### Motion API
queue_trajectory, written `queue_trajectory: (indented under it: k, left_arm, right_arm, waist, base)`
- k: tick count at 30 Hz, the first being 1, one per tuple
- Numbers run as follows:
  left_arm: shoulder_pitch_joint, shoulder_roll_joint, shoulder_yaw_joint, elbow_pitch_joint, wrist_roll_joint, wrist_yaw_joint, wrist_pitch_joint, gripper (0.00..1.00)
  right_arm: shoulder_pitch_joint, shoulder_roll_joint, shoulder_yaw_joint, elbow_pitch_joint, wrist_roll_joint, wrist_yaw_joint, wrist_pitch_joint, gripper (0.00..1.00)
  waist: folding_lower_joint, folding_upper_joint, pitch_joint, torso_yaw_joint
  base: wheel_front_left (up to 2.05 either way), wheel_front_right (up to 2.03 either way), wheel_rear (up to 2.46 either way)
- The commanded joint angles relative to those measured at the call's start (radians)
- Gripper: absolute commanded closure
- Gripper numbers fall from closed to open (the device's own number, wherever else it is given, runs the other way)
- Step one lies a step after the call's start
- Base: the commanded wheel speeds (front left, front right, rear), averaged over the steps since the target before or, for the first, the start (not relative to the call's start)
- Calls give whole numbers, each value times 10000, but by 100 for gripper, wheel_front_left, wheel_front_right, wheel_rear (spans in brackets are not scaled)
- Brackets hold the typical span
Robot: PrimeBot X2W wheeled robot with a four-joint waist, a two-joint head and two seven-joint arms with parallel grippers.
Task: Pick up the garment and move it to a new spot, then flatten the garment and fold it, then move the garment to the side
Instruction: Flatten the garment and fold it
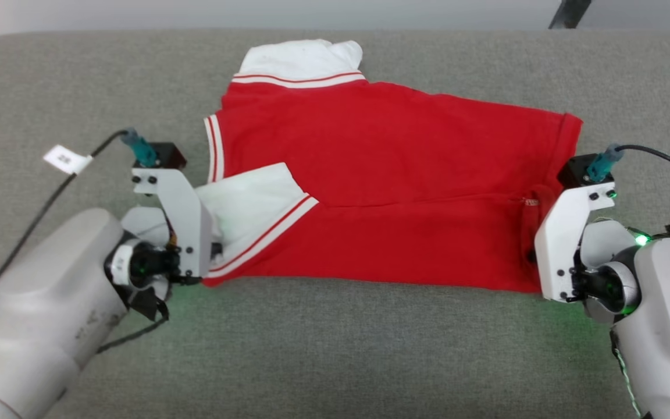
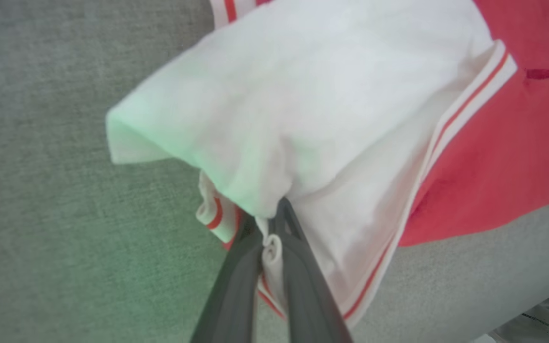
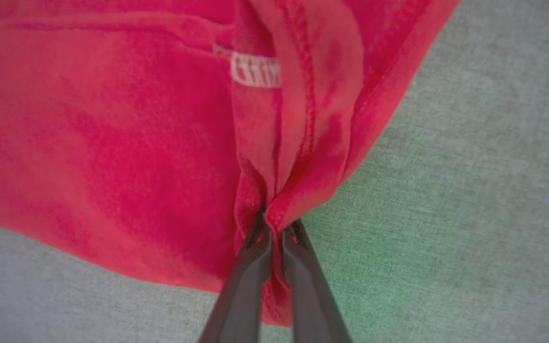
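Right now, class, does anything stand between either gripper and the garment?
Nothing visible does. The left gripper is shut on the garment at a white sleeve, the right gripper at its red hem.

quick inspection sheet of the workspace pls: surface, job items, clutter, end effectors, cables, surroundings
surface: grey woven fabric, green glow near both wrists
job's things: garment, red with white striped sleeves, lying partly folded on the surface
clutter: nothing seen
end effectors: left end effector shut on the white sleeve; right end effector shut on a red hem corner
cables: black cable with white tag at the left wrist; black cable at the right wrist
surroundings: pale wall behind; dark slanted bar upper right
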Motion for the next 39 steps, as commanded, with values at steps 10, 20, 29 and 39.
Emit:
queue_trajectory:
  k: [10, 20, 29, 39]
  left_arm:
    - [450, -180, -71, 456, -95, -276, -109, 100]
    - [367, -20, -113, 443, -28, -372, -28, 100]
    - [713, 272, -297, -208, -21, -104, 243, 100]
    - [1271, 705, -457, -1531, -29, 410, 436, 100]
  right_arm:
    - [490, -316, -246, -213, 214, 7, 96, 100]
    - [669, -996, -32, -830, 652, 7, 557, 100]
    - [1390, -1949, -307, -1719, 1127, 0, 1124, 100]
    - [2555, -2031, -942, -2793, 1235, -2, 1625, 100]
  waist:
    - [0, -1, -434, 263]
    - [0, -1, -818, 365]
    - [0, -1, -1080, 598]
    - [0, -1, -959, 720]
  base:
    - [0, 0, 0]
    - [0, 0, 0]
    - [0, 0, 0]
    - [0, 0, 0]
